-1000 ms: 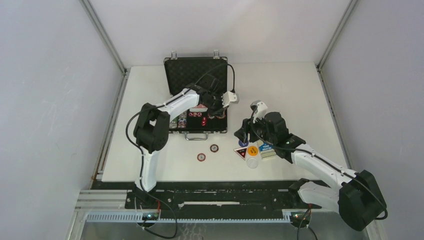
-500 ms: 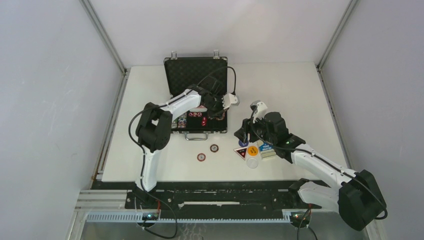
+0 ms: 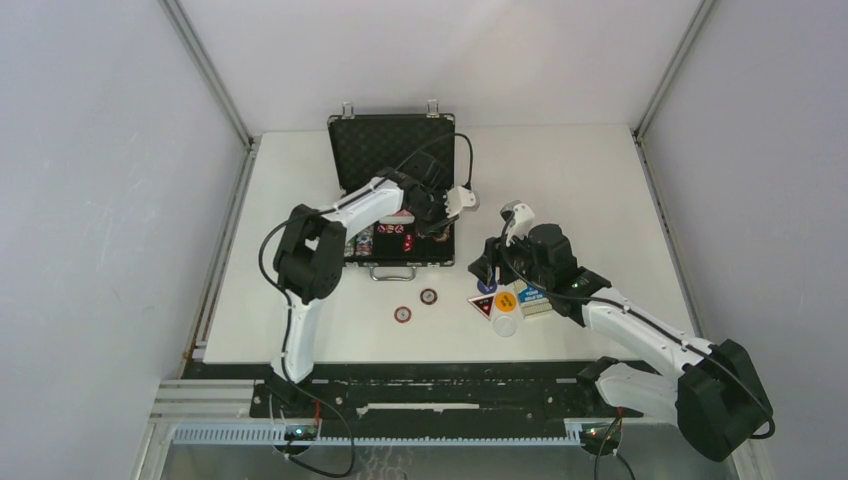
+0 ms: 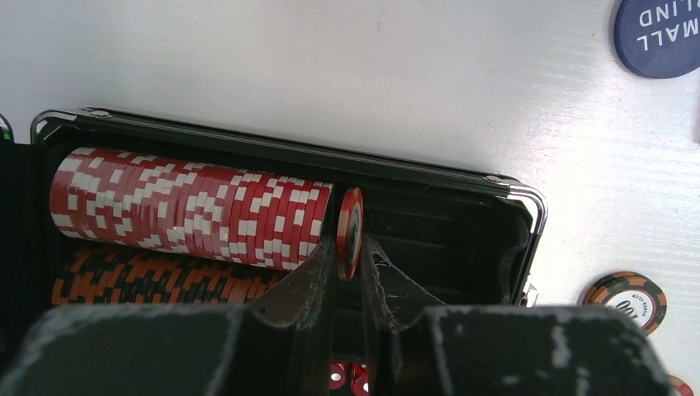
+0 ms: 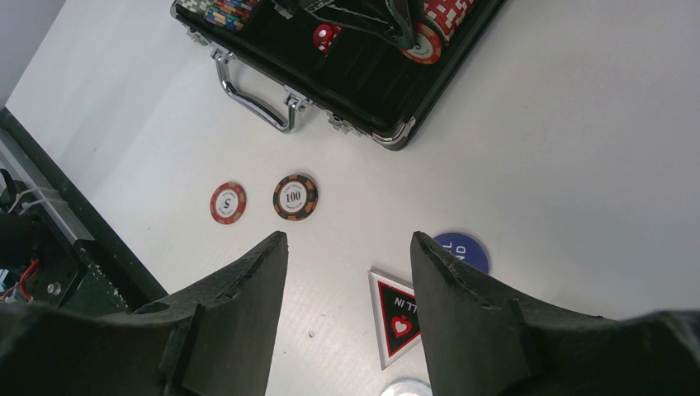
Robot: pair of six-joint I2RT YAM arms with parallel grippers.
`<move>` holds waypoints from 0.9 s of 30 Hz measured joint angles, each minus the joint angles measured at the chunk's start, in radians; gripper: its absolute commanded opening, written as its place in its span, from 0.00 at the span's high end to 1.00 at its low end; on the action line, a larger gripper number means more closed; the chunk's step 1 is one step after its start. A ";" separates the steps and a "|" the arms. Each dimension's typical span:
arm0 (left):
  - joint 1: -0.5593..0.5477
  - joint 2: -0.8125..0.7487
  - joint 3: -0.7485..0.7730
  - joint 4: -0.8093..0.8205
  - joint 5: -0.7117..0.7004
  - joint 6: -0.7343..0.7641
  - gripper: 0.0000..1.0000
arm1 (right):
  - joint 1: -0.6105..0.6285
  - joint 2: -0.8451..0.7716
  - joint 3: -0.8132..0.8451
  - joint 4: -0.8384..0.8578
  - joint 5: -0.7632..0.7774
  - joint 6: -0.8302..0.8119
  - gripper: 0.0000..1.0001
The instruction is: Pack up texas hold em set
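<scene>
Standing on edge between the left fingers (image 4: 314,276), the red chip (image 4: 350,233) meets the end of the red row (image 4: 190,206). Clamped or loose, I cannot tell.

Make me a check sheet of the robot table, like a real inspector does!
Surface: white table, smooth.
Job's things: black case open, red chip row inside; 5 chip, 100 chip, blue button and triangle button loose on the table.
Clutter: nothing seen.
Grippers: left gripper jaws close around an upright red chip at the row's end, grip unclear; right gripper open, empty, above the table.
Cables: black cable loops over the case.
Surroundings: grey walls, metal frame.
</scene>
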 measured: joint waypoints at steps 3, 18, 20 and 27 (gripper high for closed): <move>-0.001 0.000 0.001 -0.004 -0.011 -0.001 0.76 | 0.000 0.000 0.000 0.000 0.000 0.000 0.36; -0.008 -0.029 0.001 -0.005 -0.057 -0.039 0.75 | 0.000 0.001 0.000 0.000 -0.001 0.000 0.34; -0.009 -0.037 0.001 -0.003 -0.064 -0.046 0.74 | 0.000 0.001 0.000 0.000 -0.001 0.000 0.34; -0.003 -0.053 0.001 0.066 -0.124 -0.046 0.75 | 0.000 0.007 0.000 0.004 -0.001 0.000 0.34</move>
